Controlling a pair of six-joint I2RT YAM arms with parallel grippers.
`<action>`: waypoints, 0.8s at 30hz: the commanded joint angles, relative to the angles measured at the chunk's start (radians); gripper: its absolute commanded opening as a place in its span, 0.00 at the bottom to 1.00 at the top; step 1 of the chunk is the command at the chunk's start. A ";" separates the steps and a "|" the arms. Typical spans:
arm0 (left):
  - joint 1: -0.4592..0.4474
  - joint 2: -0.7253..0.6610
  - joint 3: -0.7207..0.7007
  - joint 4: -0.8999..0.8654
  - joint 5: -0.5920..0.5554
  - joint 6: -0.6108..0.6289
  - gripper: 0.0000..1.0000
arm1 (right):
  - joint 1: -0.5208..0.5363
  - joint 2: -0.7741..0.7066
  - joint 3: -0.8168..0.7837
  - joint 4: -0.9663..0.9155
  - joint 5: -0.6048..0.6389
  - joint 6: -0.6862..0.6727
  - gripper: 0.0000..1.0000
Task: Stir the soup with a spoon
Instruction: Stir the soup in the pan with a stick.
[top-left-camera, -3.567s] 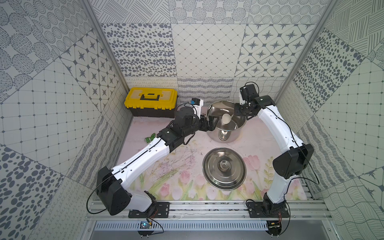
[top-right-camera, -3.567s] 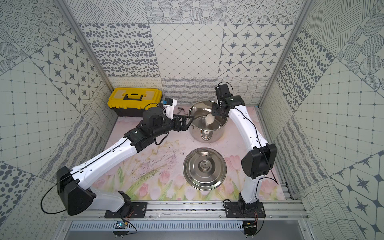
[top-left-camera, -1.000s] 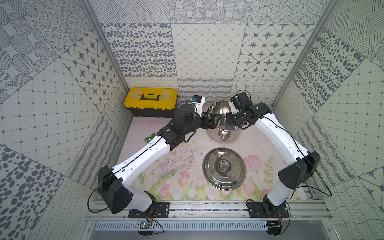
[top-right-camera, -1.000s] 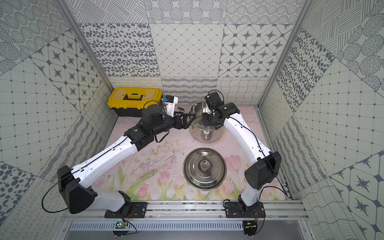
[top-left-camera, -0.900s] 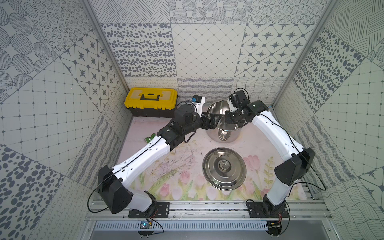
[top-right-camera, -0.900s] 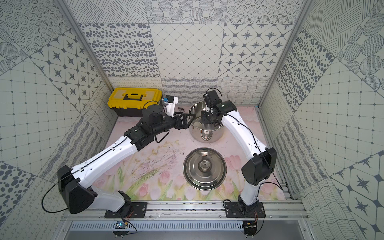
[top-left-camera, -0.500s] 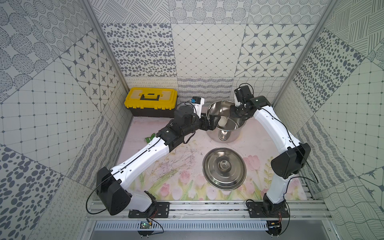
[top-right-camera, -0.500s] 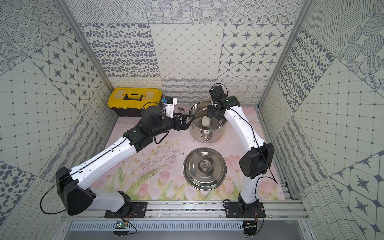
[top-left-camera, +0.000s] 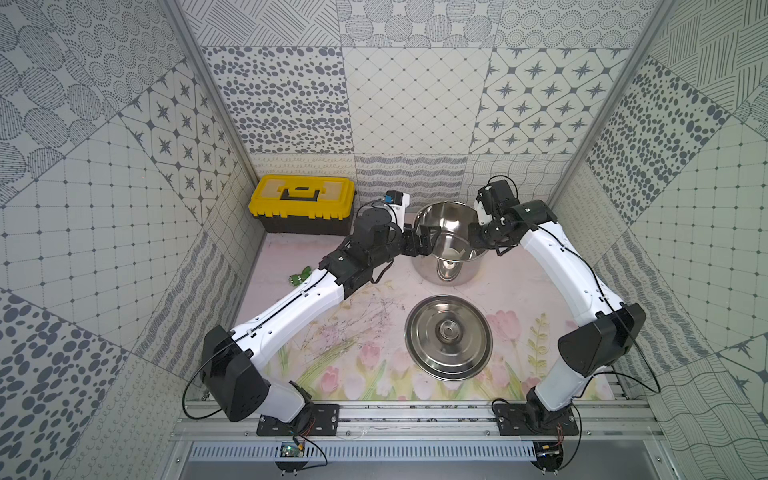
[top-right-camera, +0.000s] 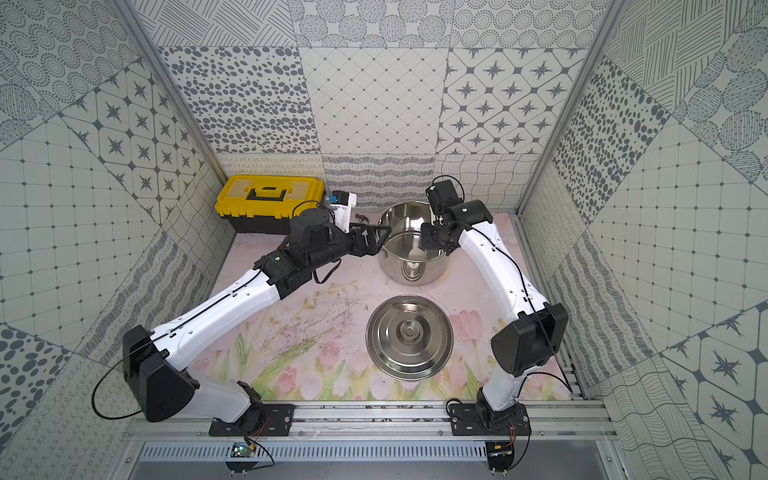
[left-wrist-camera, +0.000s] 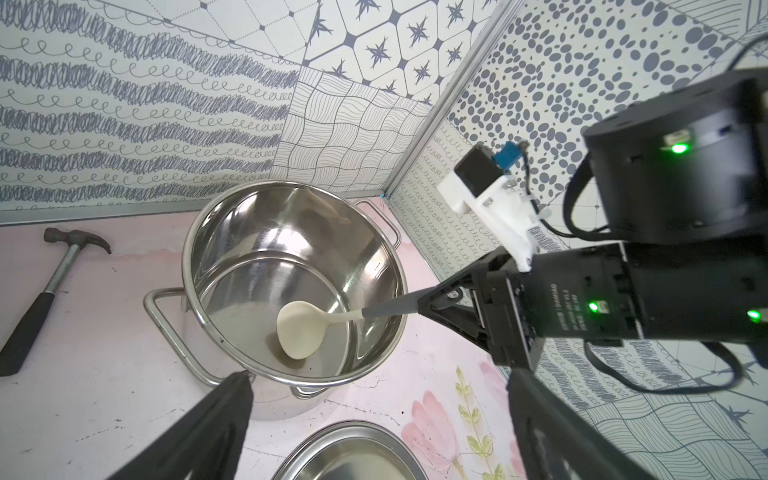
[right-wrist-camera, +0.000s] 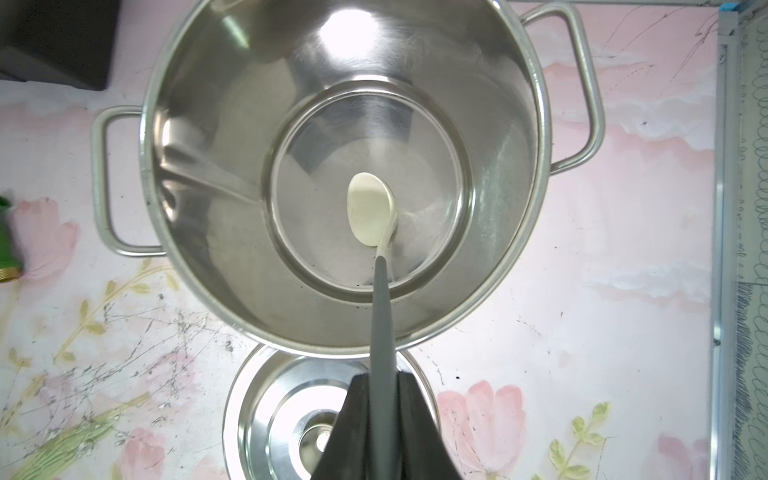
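Note:
No soup shows as liquid; its steel pot (top-left-camera: 444, 216) (top-right-camera: 405, 218) (left-wrist-camera: 266, 232) (right-wrist-camera: 232, 166) stands uncovered at the back of the mat. The spoon's cream bowl (top-right-camera: 415, 253) (left-wrist-camera: 297, 332) (right-wrist-camera: 370, 210) rests on the pot's bare bottom, and its grey handle slants up over the rim. My right gripper (top-left-camera: 478, 241) (top-right-camera: 430, 241) (left-wrist-camera: 432, 305) (right-wrist-camera: 382, 378) is shut on that handle above the pot's right rim. My left gripper (top-left-camera: 424, 245) (top-right-camera: 372, 241) (left-wrist-camera: 378, 376) hangs wide open at the pot's left side, one finger near the rim, holding nothing.
The pot's lid (top-left-camera: 449, 336) (top-right-camera: 409, 336) lies on the flowered mat just in front of the pot. A yellow toolbox (top-left-camera: 302, 203) stands at the back left. A small hammer (left-wrist-camera: 54, 282) lies between the toolbox and the pot. A green fitting (top-left-camera: 300, 276) lies left of my left arm.
My right gripper swung a little to the left and back to the pot's right rim, carrying the spoon round inside the pot. The left arm has barely moved.

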 joint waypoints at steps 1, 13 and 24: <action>0.005 0.008 -0.029 0.102 0.024 -0.047 1.00 | 0.032 -0.014 0.002 0.052 -0.034 0.042 0.00; 0.003 0.015 0.001 0.092 0.064 0.001 1.00 | 0.032 0.212 0.273 0.054 0.058 0.017 0.00; 0.001 0.029 0.019 0.122 0.070 -0.005 1.00 | -0.072 0.186 0.254 0.039 0.074 -0.028 0.00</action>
